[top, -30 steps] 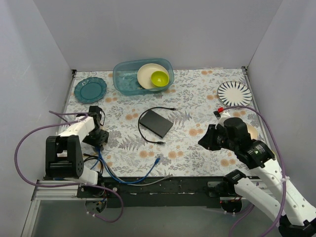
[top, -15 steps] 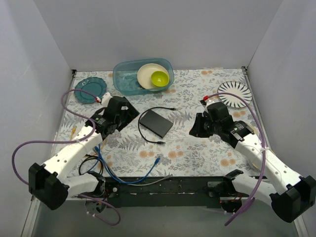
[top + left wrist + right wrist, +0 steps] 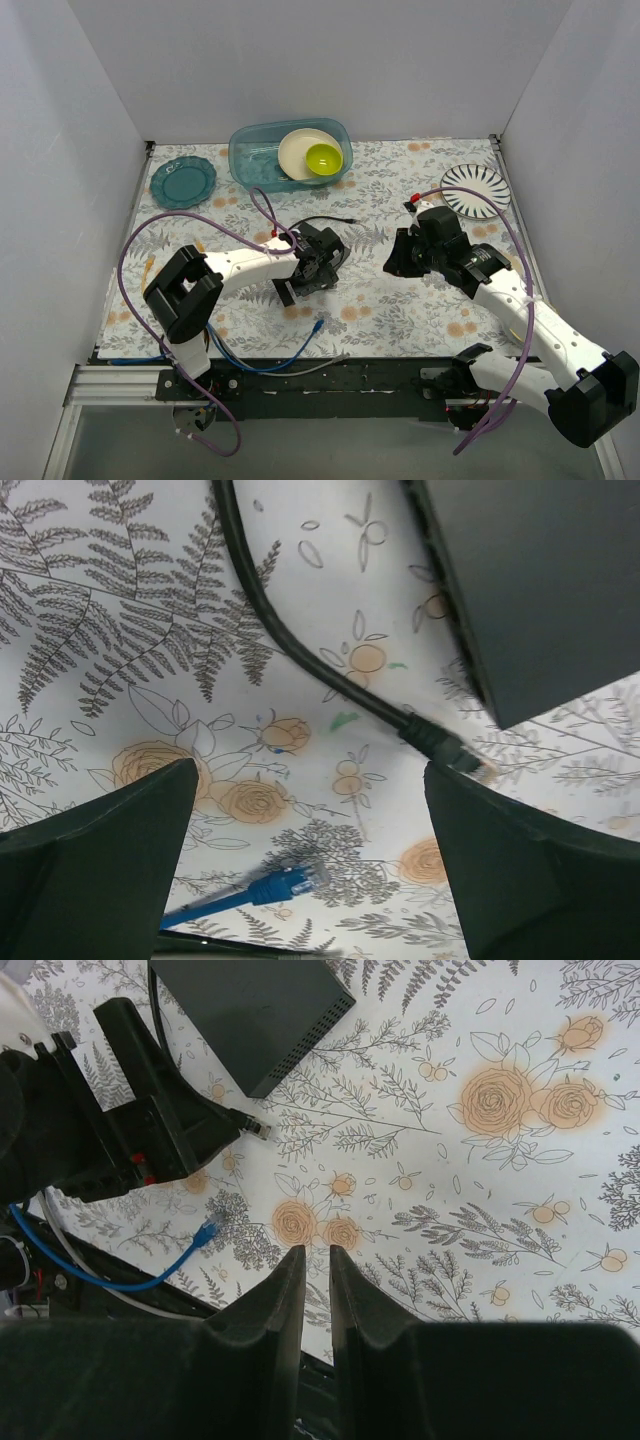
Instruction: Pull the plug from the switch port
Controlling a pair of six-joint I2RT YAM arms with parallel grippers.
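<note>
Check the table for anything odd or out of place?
The black cable's plug lies loose on the cloth beside the switch, not in a port. A blue cable end also lies loose near the front edge. The cream plate leans tilted in the teal tub. No spill or damage shows.

It looked like a lab test cell: plain grey walls [image 3: 300, 60] boxed a floral-clothed table [image 3: 400, 190] on aluminium rails [image 3: 110, 385].

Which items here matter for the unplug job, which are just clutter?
Job: switch, black cable with its plug, left gripper.
Clutter: blue cable, teal tub, green bowl, teal plate, striped plate.
</note>
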